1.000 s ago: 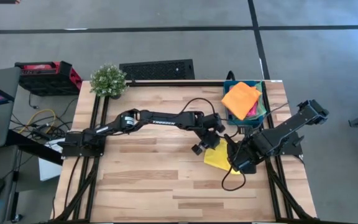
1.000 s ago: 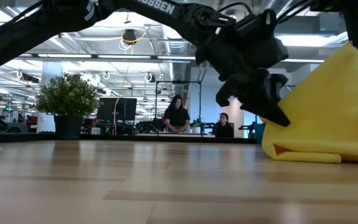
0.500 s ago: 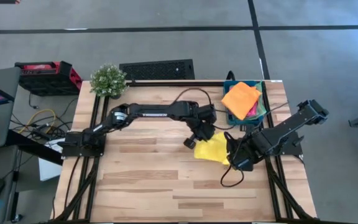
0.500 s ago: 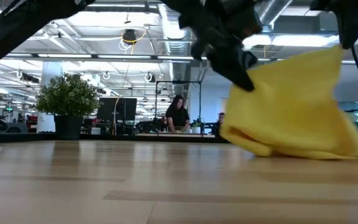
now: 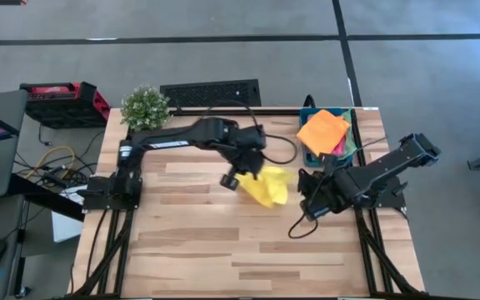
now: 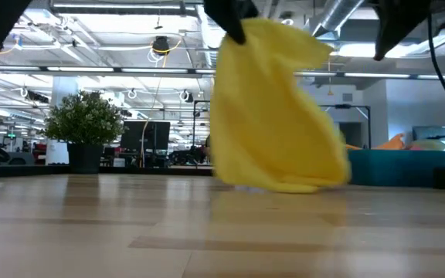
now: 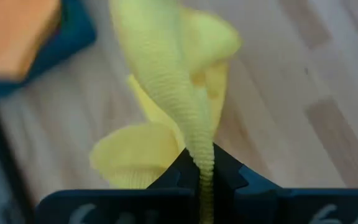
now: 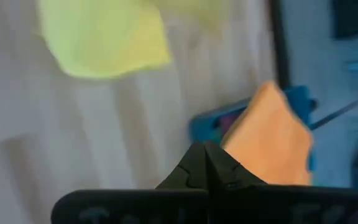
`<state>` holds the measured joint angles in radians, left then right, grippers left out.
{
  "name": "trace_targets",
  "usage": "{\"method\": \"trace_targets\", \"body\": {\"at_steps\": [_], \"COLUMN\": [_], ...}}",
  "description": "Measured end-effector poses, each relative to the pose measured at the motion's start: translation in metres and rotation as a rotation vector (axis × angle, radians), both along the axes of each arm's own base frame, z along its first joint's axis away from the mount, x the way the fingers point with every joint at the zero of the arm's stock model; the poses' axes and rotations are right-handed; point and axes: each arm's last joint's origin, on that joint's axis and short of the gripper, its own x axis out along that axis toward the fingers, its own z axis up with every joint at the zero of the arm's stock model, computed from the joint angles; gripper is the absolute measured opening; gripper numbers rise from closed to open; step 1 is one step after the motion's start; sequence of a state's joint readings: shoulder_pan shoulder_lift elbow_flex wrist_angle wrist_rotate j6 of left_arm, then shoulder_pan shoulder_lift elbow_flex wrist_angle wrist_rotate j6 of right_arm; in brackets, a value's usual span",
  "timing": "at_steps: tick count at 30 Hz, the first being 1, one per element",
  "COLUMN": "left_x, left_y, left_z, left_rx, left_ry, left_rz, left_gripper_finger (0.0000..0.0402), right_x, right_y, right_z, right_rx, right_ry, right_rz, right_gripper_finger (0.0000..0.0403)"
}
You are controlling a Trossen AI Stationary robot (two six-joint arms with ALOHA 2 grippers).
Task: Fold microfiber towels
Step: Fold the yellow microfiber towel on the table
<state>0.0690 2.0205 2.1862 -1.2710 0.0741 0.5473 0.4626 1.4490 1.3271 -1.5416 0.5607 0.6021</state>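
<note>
Left hand (image 7: 205, 163) pinches the yellow towel (image 5: 268, 185) by an edge, cloth hanging limp below it over the desk (image 5: 190, 233): light, floppy, best gripped at corners.

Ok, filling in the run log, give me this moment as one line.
left claw: shut on yellow towel, lifted | right claw: shut, empty, table right | orange towel: on bin
</note>
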Motion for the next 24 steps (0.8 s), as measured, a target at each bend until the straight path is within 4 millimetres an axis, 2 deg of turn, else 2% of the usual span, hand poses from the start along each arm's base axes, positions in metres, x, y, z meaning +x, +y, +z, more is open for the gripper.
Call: {"method": "trace_targets", "body": {"at_steps": [5,10,16,20,24], "left_x": [-0.032,-0.050,-0.053,-0.054,-0.056], "left_y": [-0.003,-0.002,-0.001,0.000,0.001], "left_z": [0.032,0.052,0.052,0.051,0.050], "left_rx": [0.123,0.130,0.138,0.145,0.147], "left_ry": [-0.007,-0.062,-0.034,-0.023,-0.008], "left_rz": [0.117,0.186,0.192,0.193,0.195], "left_gripper_finger": [0.0000,0.0000,0.0000,0.0000,0.0000], "right_x": [0.007,0.018,0.040,0.058,0.071], "right_y": [-0.018,-0.032,-0.037,-0.038,-0.039], "right_z": [0.008,0.023,0.023,0.028,0.034], "right_rx": [-0.111,-0.157,0.021,0.140,0.167], "right_ry": [-0.057,-0.127,-0.176,-0.276,-0.395], "right_rz": [-0.056,-0.064,0.062,0.177,0.245], "right_gripper_finger": [0.0002,0.0002,0.0016,0.0045,0.0078]}}
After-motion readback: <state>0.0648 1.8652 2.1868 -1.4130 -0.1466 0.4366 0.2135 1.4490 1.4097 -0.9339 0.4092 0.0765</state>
